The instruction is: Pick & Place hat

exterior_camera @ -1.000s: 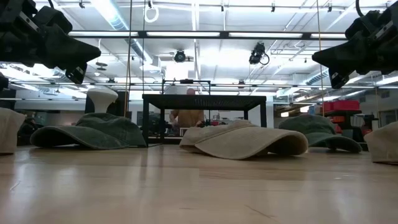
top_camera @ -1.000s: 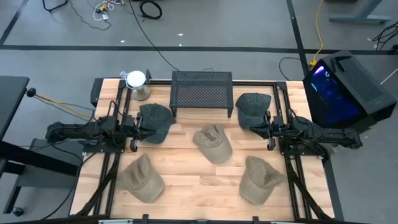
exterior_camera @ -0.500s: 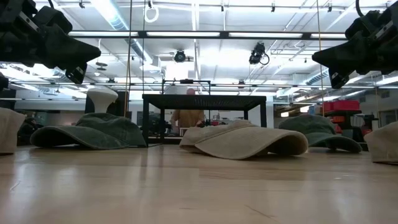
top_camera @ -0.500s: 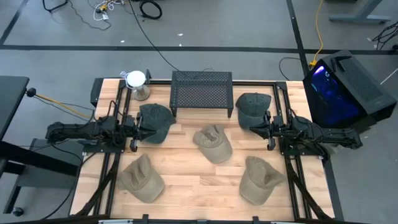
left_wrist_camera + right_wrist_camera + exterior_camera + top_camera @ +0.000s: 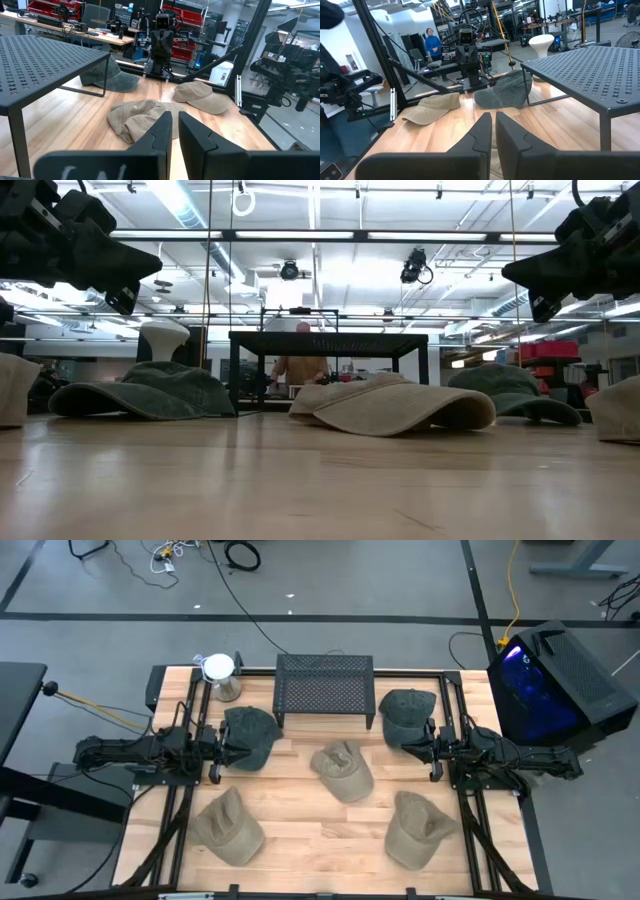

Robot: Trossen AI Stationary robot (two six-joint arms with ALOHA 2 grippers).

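Five hats lie on the wooden table, each resting on its brim and crown. A dark green hat [image 5: 252, 732] is at the left and another dark green hat [image 5: 405, 712] at the right. A tan hat [image 5: 342, 770] lies in the middle, a second tan one [image 5: 228, 827] near left and a third [image 5: 418, 830] near right. My left gripper [image 5: 226, 751] [image 5: 175, 119] is held level above the table beside the left green hat, shut and empty. My right gripper [image 5: 408, 746] [image 5: 493, 117] mirrors it beside the right green hat, also shut and empty.
A black perforated stand [image 5: 325, 688] stands at the far middle, with a white object [image 5: 219, 674] to its left. Black frame rails [image 5: 178, 810] run along both table sides. A lit computer case [image 5: 548, 680] stands off the right edge. A person [image 5: 300, 365] shows in the room behind.
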